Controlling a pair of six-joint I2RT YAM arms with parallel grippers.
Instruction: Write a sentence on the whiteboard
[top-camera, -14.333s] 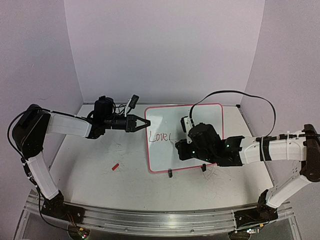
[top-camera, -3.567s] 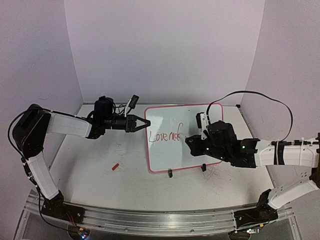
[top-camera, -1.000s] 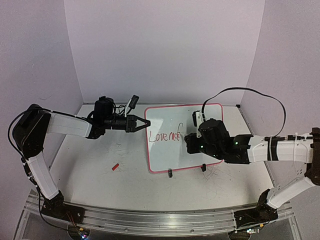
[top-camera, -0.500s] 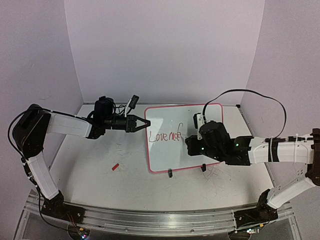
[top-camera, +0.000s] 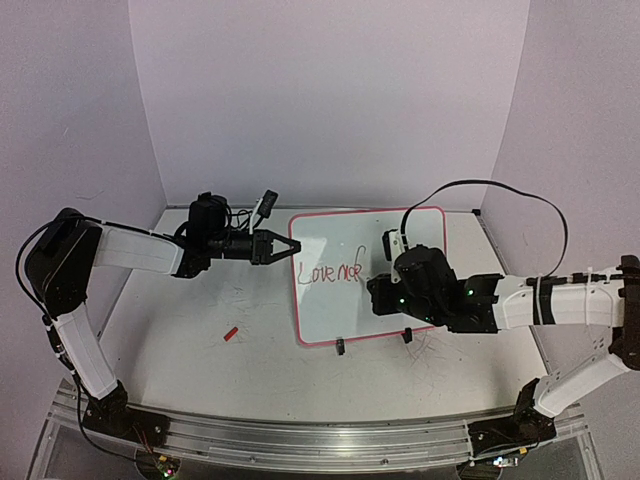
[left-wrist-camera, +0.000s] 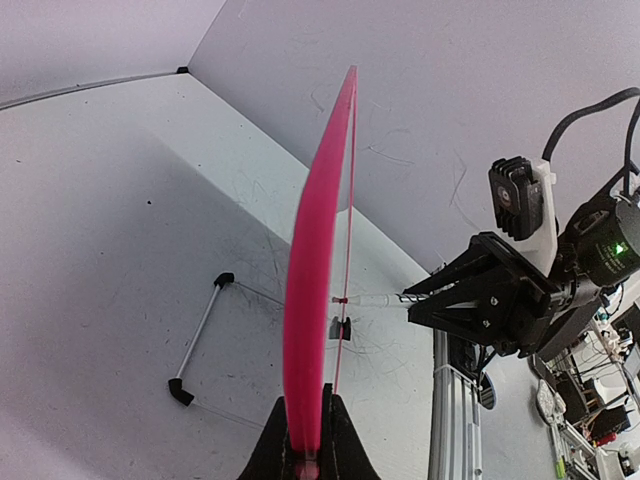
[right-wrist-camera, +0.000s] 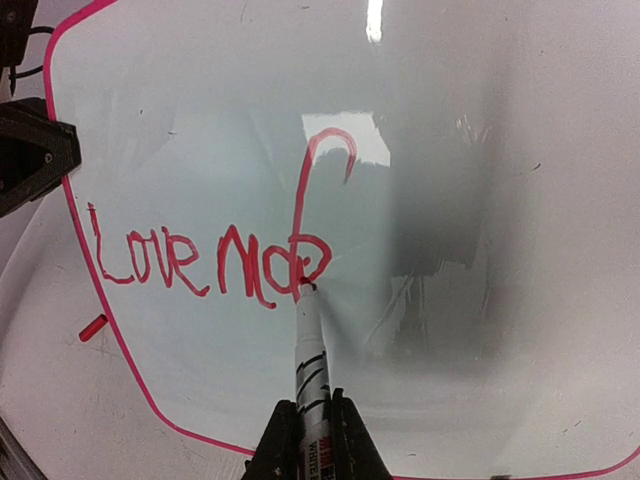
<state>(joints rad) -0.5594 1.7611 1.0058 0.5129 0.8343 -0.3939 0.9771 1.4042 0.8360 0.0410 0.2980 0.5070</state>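
The whiteboard (top-camera: 340, 305), pink-rimmed, stands tilted at mid-table. My left gripper (top-camera: 293, 247) is shut on its upper left rim; in the left wrist view that rim (left-wrist-camera: 315, 280) runs edge-on up from the shut jaws (left-wrist-camera: 305, 440). My right gripper (top-camera: 375, 290) hovers over the board, shut on a white marker (right-wrist-camera: 308, 350) whose red tip touches the surface. The sentence (right-wrist-camera: 190, 262) is red script reading "Love", then "ma" and a tall hooked stroke. The tip sits at the loop of that last letter. The same writing (top-camera: 333, 272) shows small in the top view.
A red marker cap (top-camera: 230, 334) lies on the table left of the board, also seen as the cap (right-wrist-camera: 92, 327) beside the rim. Two black stand feet (top-camera: 341, 347) sit at the board's near edge. A wire stand leg (left-wrist-camera: 200, 335) lies behind it. Walls close in on three sides.
Since the earliest frame the writing grew from "Love" to include "ma" and a tall stroke. Over the last second my right gripper shifted slightly left. The left arm has not moved.
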